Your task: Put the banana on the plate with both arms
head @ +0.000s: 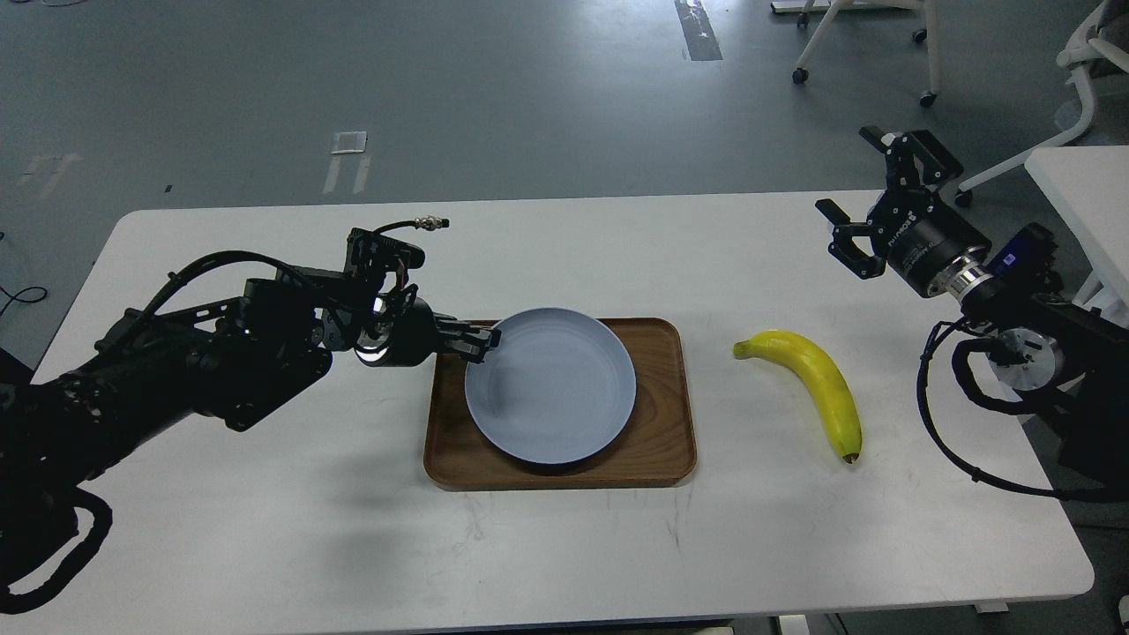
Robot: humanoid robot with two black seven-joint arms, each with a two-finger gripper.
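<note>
The pale blue-grey plate [551,388] lies in the brown wooden tray [657,441] at the table's middle. My left gripper [487,342] is shut on the plate's left rim, its arm coming in from the left. The yellow banana [816,384] lies on the white table to the right of the tray, stem end toward the tray, dark end toward the front. My right gripper [860,198] is open and empty, held above the table's far right edge, well behind the banana.
The white table [265,529] spans the view. Wheeled chair legs [860,40] stand on the grey floor behind it. A second white table [1080,198] is at the right edge.
</note>
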